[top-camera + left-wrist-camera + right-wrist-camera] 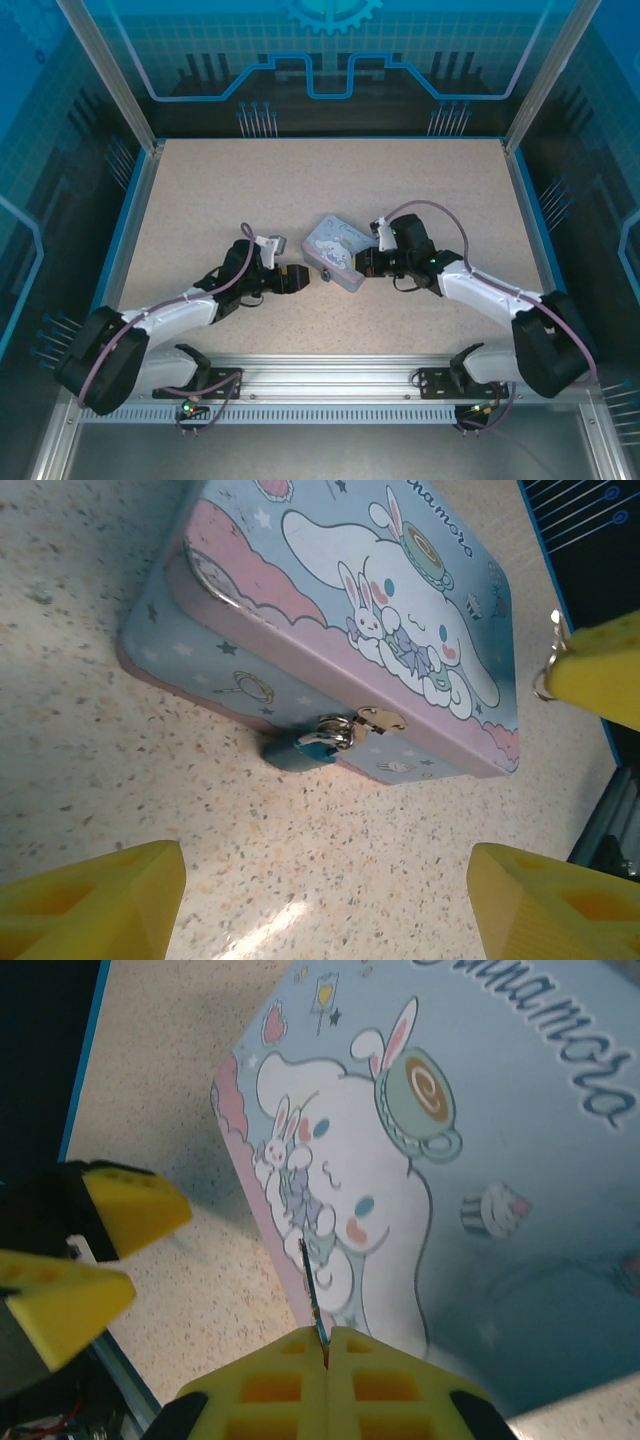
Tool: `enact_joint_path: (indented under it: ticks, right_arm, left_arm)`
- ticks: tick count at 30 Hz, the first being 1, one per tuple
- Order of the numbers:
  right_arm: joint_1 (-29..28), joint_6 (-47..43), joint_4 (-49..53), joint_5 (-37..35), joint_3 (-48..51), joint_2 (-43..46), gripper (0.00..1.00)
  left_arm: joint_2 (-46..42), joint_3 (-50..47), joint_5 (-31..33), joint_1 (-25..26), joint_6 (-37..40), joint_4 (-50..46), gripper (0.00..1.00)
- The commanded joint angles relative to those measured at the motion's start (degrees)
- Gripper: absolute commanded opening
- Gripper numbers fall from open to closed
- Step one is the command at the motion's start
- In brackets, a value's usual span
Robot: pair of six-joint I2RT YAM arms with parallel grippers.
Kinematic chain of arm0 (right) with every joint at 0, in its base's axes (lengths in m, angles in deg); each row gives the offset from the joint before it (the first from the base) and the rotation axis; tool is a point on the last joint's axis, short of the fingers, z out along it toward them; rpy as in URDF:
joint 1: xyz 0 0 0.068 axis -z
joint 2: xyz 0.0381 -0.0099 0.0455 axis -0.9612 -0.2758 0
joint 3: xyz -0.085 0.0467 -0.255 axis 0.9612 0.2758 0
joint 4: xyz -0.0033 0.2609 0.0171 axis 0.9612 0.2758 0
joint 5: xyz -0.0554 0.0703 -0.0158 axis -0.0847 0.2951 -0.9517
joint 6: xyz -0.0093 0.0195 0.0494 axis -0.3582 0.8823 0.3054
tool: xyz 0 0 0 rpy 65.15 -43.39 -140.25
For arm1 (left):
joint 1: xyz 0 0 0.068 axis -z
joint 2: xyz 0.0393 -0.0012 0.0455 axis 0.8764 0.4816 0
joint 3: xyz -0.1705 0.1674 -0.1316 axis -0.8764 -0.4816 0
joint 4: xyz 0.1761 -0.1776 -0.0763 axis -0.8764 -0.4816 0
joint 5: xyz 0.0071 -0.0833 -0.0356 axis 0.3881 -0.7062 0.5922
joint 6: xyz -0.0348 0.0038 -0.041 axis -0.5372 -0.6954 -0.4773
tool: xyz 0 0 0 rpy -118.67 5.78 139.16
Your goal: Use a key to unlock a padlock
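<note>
**Lining up on the padlock**

I am working over a speckled tabletop (200, 200), and the biggest thing on it is the pale blue tin (335, 245), which is lying between my two arms. My left jaws are standing wide apart and holding nothing, with their yellow pads (95, 895) framing the tin's front wall from low down. My right jaws are pressed together on the key (312, 1295), and its thin dark blade is sticking out from between the pads (330, 1380) over the lid.

The padlock (298, 752) is hanging by its shackle from the tin's hasp (378, 718). Its blue-teal body is resting on the tabletop, touching the front wall and well ahead of my left pads.

As I am judging it, the left jaws are about to take the padlock. To do that well, I should be closing on the body's flat sides, not on the shackle or the hasp. I should also be turning the keyhole end towards the right jaws, so that the key is meeting it straight and not at a slant. I cannot see the keyhole from here.

As for writing, a script word on the lid is running out of my view, and I am reading "nnamoro" and no more. I am finding no mark I can read on the padlock.
</note>
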Motion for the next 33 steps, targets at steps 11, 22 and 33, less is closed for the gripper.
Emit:
enact_joint_path:
  ticks: [11, 22, 33]
  right_arm:
    - [-0.28, 1.75, 7.92, -4.39, -4.50, -6.20, 0.00]
    - [-0.28, 0.19, 11.48, -5.58, -6.13, -8.81, 0.00]
    - [-0.30, -0.37, 12.66, -5.32, -6.83, -9.16, 0.00]
  left_arm:
    - [21.23, -1.87, -2.90, 3.68, -7.66, 33.35, 0.80]
    - [27.39, -0.89, -0.49, 3.84, -9.79, 39.98, 0.80]
    - [38.31, 0.85, 0.32, 8.17, -12.92, 50.64, 0.75]
